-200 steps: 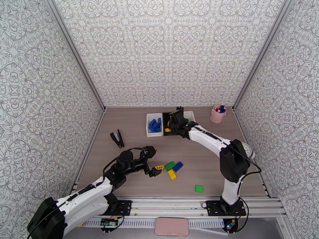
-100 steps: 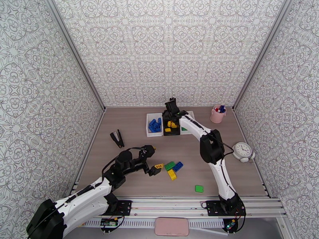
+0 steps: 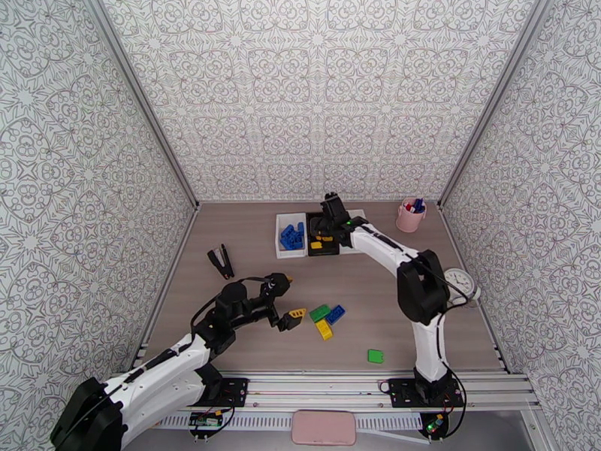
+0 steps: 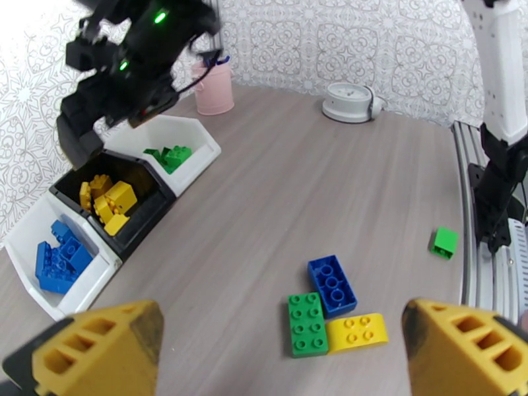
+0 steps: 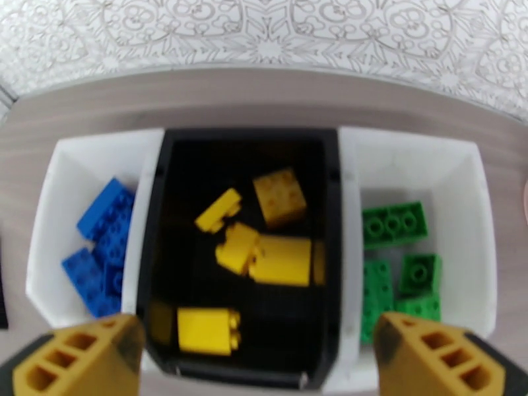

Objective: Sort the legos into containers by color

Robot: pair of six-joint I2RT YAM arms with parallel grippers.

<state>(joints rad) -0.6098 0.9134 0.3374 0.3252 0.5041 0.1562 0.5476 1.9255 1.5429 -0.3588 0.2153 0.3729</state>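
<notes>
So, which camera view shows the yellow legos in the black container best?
The right wrist view: it looks straight down into the black container, so the yellow legos are seen apart. The left wrist view shows them small, from the side. The top external view gives only tiny yellow spots.

No text, labels or numbers were legible. The clock (image 4: 348, 101) at the table's 3 o'clock edge had a dial, but its markings were too small to read. Stud tops on the legos (image 4: 332, 285) were too blurred to show any logo.
</notes>
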